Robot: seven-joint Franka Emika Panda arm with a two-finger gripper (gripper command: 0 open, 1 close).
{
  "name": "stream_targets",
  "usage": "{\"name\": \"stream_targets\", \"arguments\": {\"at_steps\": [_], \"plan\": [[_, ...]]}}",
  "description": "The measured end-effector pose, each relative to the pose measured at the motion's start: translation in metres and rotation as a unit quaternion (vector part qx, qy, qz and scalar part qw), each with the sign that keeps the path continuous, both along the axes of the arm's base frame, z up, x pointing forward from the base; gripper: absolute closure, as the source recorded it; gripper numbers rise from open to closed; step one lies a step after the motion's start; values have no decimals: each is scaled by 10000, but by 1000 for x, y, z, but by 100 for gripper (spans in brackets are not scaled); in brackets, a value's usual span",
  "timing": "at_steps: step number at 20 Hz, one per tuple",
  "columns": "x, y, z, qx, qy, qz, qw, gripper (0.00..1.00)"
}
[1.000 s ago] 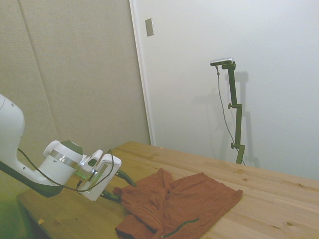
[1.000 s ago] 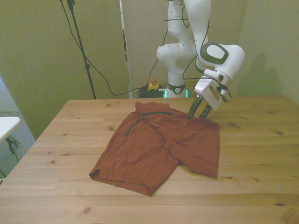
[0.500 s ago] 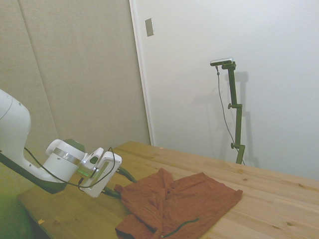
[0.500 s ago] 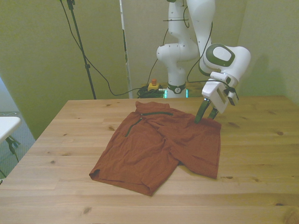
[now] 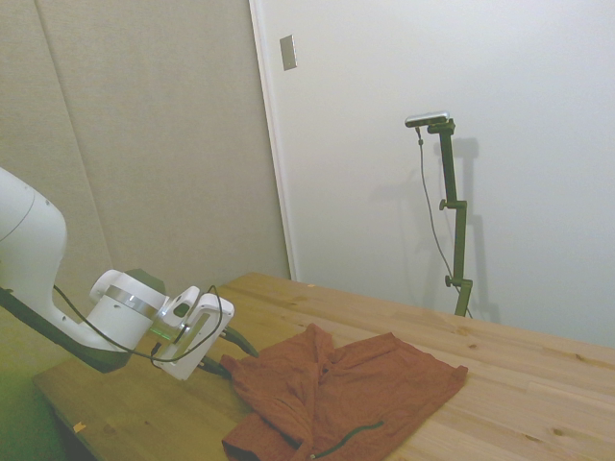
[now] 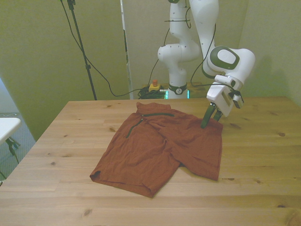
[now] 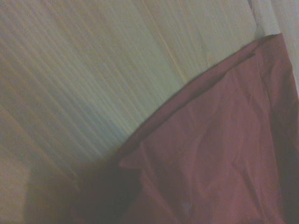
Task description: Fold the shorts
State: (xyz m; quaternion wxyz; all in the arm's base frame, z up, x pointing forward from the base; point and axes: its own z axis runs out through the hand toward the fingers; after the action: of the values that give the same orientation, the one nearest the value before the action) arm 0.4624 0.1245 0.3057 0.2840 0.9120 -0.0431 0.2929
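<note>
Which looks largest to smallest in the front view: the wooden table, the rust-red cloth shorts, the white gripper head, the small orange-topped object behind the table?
1. Wooden table
2. Rust-red cloth shorts
3. White gripper head, nearer the table's far edge, so slightly understated
4. Small orange-topped object behind the table, farthest away

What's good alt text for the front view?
A white robot arm's claw reaches down to the far corner of rust-red shorts, on the front view's right. The shorts lie spread, partly folded, on a wooden table.
</note>
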Motion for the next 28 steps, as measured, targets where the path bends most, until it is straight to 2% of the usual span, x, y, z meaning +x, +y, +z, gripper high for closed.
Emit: {"name": "stream_targets", "arguments": {"at_steps": [18,23,28], "plan": [[3,-1,-11,251,58,-72,9996,100],[28,-35,8,774,111,-617,9950,100],[58,-78,57,1010,-110,-976,9900,100]]}}
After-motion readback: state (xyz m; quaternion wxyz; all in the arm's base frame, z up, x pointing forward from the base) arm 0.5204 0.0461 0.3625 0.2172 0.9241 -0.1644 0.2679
